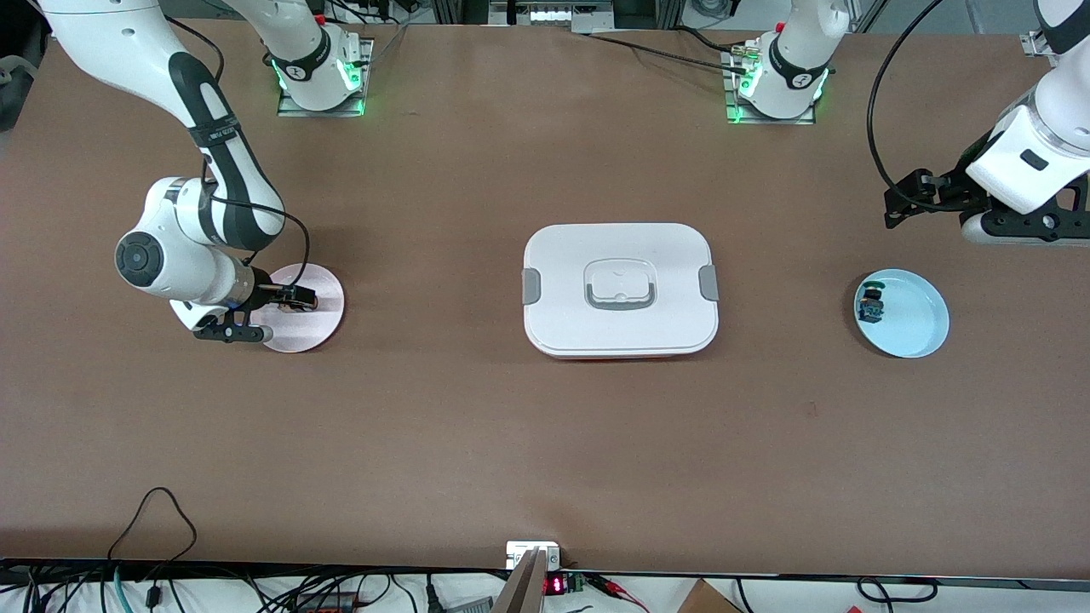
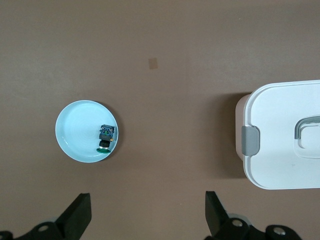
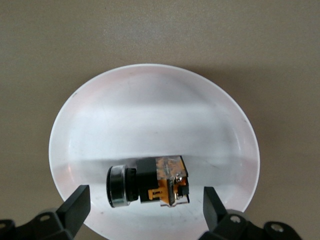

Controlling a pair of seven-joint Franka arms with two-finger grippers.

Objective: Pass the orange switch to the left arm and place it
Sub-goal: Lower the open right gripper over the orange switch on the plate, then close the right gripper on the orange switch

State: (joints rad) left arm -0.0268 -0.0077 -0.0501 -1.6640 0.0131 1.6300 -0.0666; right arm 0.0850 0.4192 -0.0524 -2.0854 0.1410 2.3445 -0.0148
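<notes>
**Right end effector open over orange switch, pre-grasp**

We see the right end effector (image 3: 145, 210) open, fingers straddling the orange switch (image 3: 148, 186), which lies on its side in the pink plate (image 1: 328, 328) at the frame's left. The left end effector (image 2: 147, 212) waits open, high at the right, above the blue plate (image 1: 924, 332) holding a green-capped switch (image 2: 105, 138). Risks, in our judgement: the round body rolling as the fingers close; a low handover path clipping the box (image 1: 620, 289) at centre of the desk (image 1: 545, 443).

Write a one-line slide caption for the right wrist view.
Right gripper open above the orange switch, which lies on its side in the pink plate.
</notes>
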